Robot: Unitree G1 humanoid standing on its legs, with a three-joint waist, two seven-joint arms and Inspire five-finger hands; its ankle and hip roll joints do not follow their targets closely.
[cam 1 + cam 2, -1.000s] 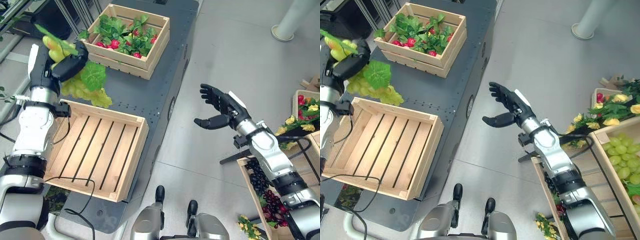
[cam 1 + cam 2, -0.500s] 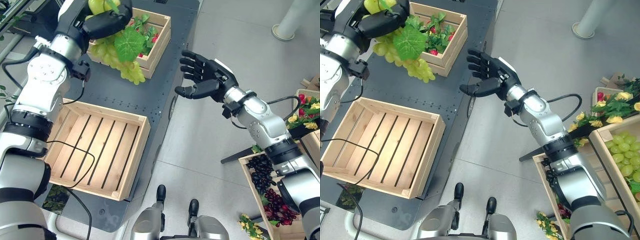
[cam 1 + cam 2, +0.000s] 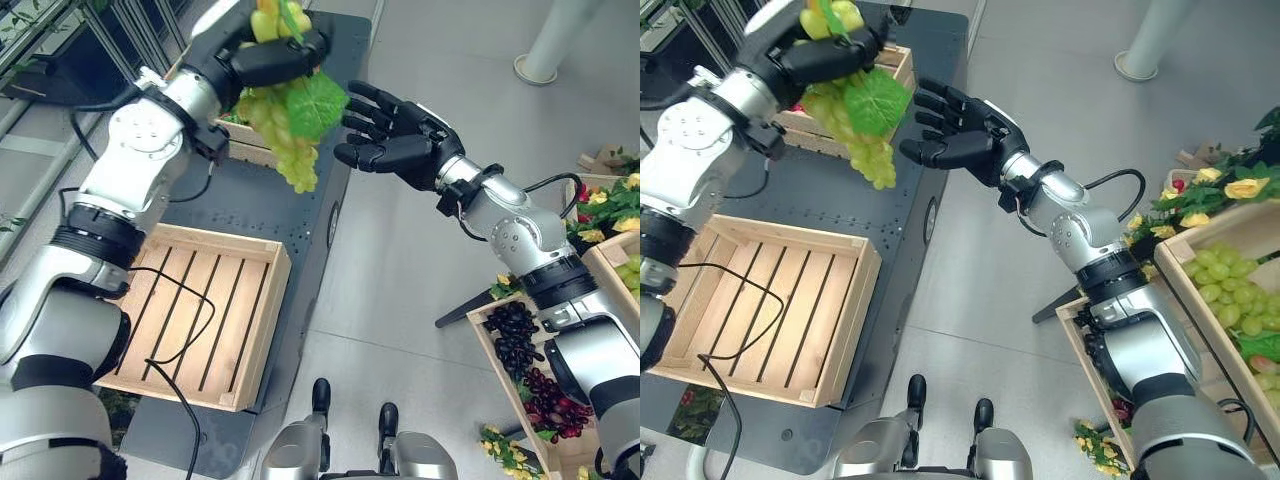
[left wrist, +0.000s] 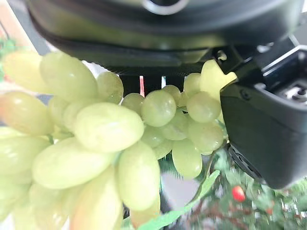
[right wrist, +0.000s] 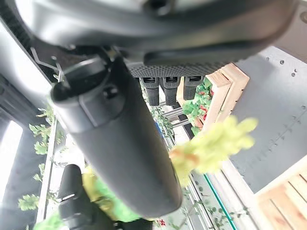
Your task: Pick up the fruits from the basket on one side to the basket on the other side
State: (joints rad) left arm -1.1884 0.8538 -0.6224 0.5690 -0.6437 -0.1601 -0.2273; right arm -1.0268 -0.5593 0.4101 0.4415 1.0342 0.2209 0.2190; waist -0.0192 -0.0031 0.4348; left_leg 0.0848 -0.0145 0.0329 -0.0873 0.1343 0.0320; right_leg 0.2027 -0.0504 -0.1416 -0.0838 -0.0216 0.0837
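Left hand (image 3: 268,55) fingers curled round green grape bunch (image 3: 285,130) — right hand (image 3: 395,140) fingers spread wide just beside it, apart.

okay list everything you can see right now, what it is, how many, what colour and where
Green grape bunch: one, pale green with a leaf, hanging from the left hand above the table.
Empty crate: one, light wood, near end of the table.
Radish crate: one, wood, behind the grapes, mostly hidden.
Table: one, dark grey.
Dark grapes: purple-black, in a crate at the robot's right.
Crate of green grapes: one, far right.
Yellow flowers: several, far right.
Left hand: dark, curled on the bunch.
Right hand: dark, open beside the bunch.
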